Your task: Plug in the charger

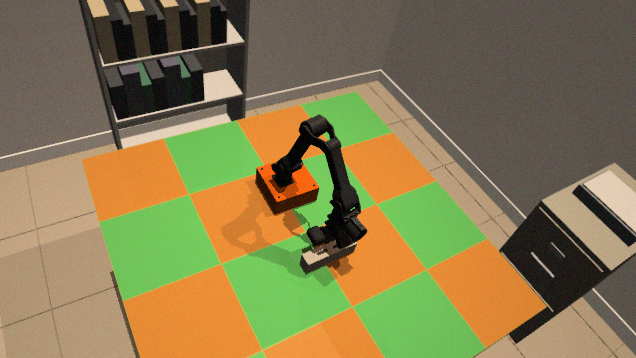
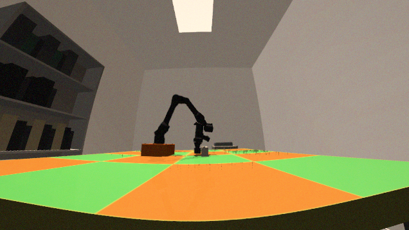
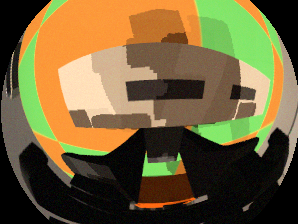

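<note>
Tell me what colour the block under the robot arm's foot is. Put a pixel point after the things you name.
Orange block point(image 1: 303, 191) point(image 2: 157, 150), darker on its sides; the top view shows it best.

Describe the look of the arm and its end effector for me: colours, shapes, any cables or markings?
The arm is black, with slim straight links and chunky rounded joints. The end effector is also black, with two broad fingers that flare outward into pointed tips. I can make out no cables or lettering on either.

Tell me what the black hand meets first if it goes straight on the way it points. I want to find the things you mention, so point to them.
The orange-and-green checkered tabletop point(image 1: 280, 300) point(image 2: 225, 193) point(image 3: 85, 30), probably: the hand point(image 1: 324, 244) point(image 2: 197, 151) point(image 3: 160, 128) points down beside the pale rectangular power strip point(image 1: 313, 258) point(image 2: 204, 151) point(image 3: 175, 110). Depth is unclear, so it might graze the strip.
</note>
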You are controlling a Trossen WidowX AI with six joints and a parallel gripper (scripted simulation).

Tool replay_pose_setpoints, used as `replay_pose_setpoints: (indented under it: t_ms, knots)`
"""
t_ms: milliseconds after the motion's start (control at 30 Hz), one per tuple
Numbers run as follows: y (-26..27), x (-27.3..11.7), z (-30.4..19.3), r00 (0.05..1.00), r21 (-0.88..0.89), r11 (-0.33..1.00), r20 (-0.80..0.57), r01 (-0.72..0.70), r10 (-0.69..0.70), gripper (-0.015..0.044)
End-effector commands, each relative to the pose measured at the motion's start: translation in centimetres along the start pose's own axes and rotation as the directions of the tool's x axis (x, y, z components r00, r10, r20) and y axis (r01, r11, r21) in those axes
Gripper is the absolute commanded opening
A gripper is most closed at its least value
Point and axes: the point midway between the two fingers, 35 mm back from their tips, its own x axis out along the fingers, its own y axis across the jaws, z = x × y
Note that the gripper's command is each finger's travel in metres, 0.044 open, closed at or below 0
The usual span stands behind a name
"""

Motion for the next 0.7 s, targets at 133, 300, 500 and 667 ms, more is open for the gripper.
replay_pose_setpoints:
  t_ms: [133, 300, 500, 667]
  knots:
    - [0.00, -0.13, 1.62, 0.999, 0.000, 1.000, 0.036, 0.000, 0.000, 0.0000]
    - [0.00, -0.11, 1.81, 0.999, 0.000, 1.000, 0.036, 0.000, 0.000, 0.0000]
    - [0.00, -0.10, 1.80, 0.999, 0.000, 1.000, 0.036, 0.000, 0.000, 0.0000]
    - [0.00, -0.09, 1.74, 0.999, 0.000, 1.000, 0.036, 0.000, 0.000, 0.0000]
